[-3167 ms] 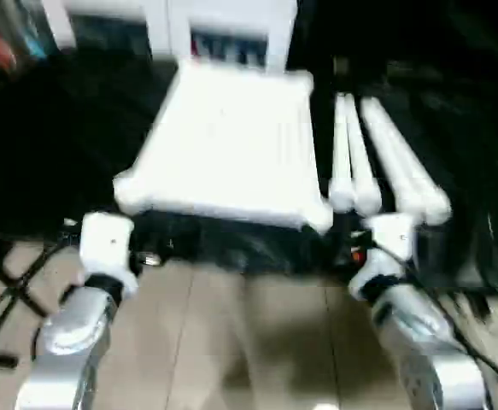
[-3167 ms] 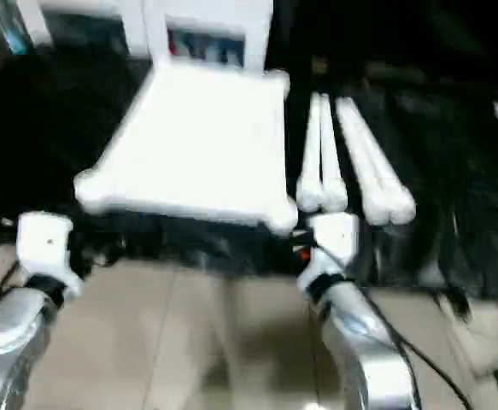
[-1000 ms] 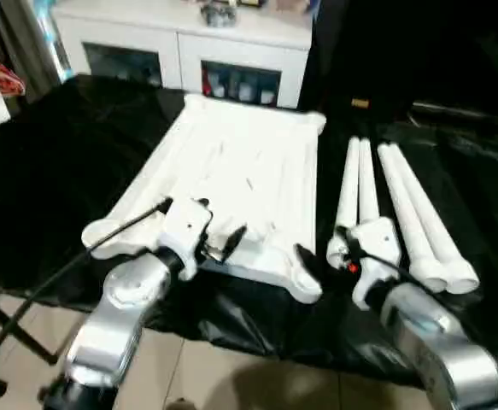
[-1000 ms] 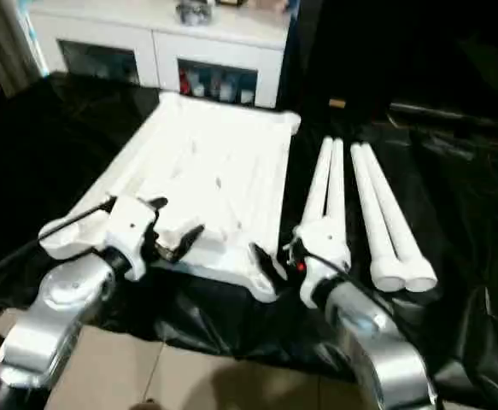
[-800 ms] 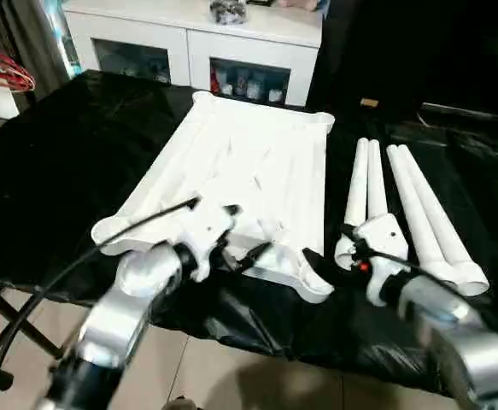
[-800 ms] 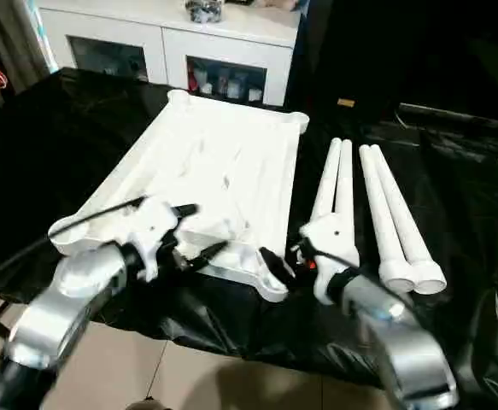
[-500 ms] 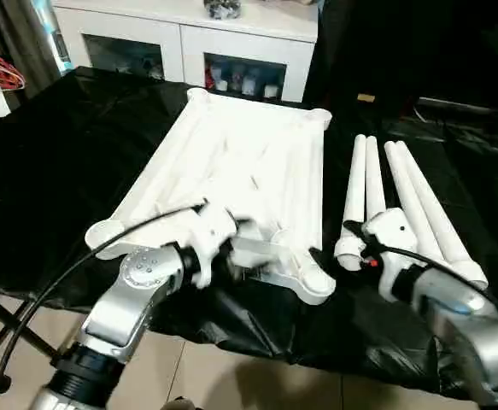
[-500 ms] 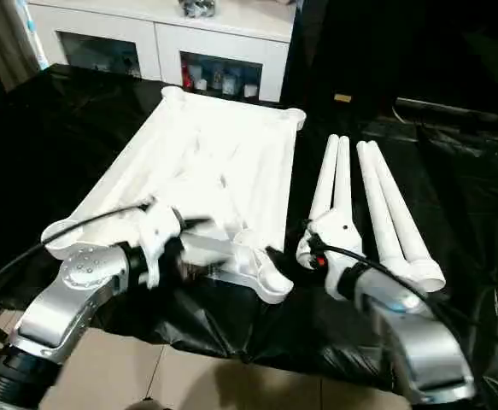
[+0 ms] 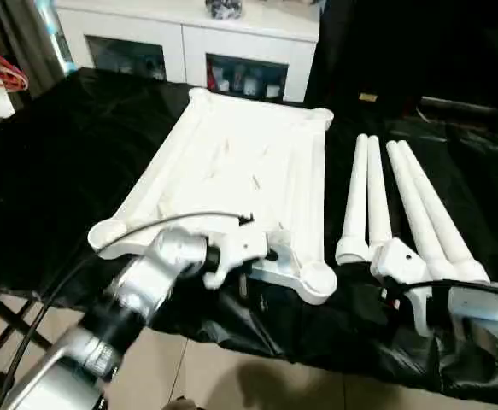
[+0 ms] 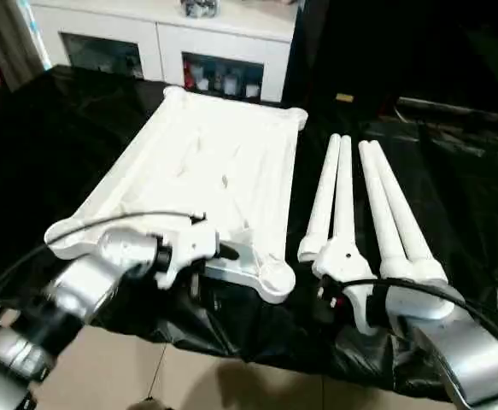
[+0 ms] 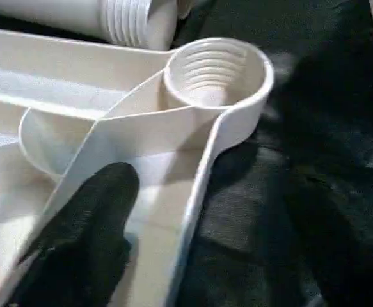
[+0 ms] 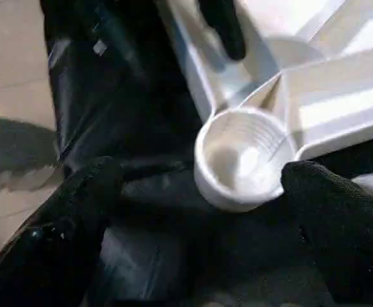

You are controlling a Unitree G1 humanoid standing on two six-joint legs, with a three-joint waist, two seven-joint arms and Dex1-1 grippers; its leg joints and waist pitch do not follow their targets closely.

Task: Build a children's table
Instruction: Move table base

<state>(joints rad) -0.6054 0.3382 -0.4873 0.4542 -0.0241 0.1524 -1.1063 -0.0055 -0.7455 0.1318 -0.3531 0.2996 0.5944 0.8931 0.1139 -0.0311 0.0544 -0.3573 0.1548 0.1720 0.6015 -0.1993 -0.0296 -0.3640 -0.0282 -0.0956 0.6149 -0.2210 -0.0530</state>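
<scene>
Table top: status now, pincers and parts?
Left pincer open astride table top near edge. Right pincer open, empty, framing corner socket. Four legs lie loose alongside, none fitted. Nothing blocking.

A white table top [image 10: 214,162] is seen lying ribbed side up on a black sheet [image 10: 52,145], with a round corner socket [image 10: 276,277] at its near right corner and four white legs [image 10: 364,209] laid side by side just to its right. The left gripper [image 10: 219,256] is held at the top's near edge, close to that socket, while the right gripper [image 10: 334,295] is placed at the near ends of the legs; its fingers are seen spread apart. A white glass-doored cabinet [image 10: 163,43] is seen beyond the sheet.
</scene>
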